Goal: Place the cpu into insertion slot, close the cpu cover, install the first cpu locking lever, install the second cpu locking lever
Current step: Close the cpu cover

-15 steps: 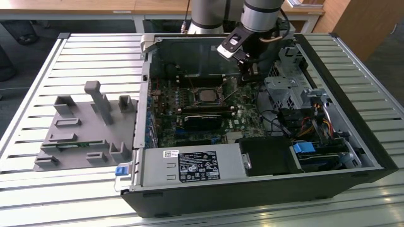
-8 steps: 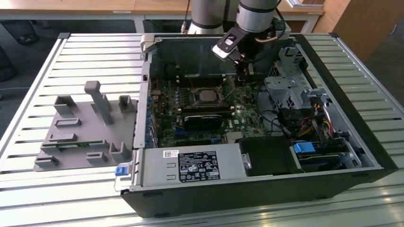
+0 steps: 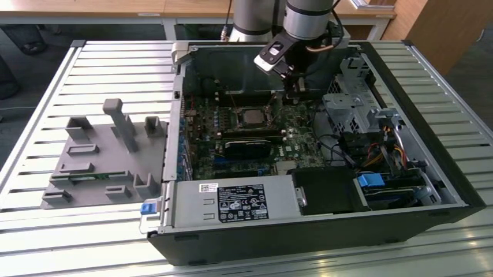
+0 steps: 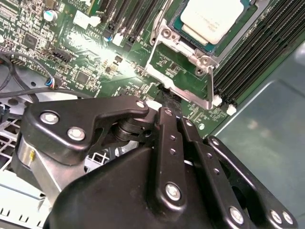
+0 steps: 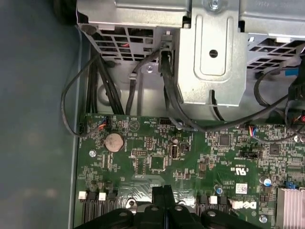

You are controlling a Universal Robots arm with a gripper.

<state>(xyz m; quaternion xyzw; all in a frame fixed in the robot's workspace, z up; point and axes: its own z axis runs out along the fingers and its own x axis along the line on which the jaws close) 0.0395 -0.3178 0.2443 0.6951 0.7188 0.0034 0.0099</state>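
The cpu (image 3: pixel 252 117) (image 4: pixel 212 19), a square chip with a silver top, lies in the insertion slot (image 4: pixel 175 19) on the green board. The silver cpu cover (image 4: pixel 183 47) frames its edge, and a thin silver locking lever (image 4: pixel 210 86) runs beside that frame. In the exterior view my gripper (image 3: pixel 299 92) hangs low over the board, just to the exterior view's right of the socket and slightly behind it. Its black fingers (image 5: pixel 164 193) are pressed together, shut. In the second wrist view the gripper (image 4: pixel 164 95) ends close to the lever frame; whether it touches it is hidden.
The open computer case (image 3: pixel 431 190) lies on a slatted metal table. A metal drive cage (image 3: pixel 350 109) (image 5: pixel 209 52) and black cables (image 5: pixel 95 95) stand close beside the gripper. Long memory slots (image 4: pixel 252 52) flank the socket. A grey fixture (image 3: pixel 100 161) sits at the exterior view's left.
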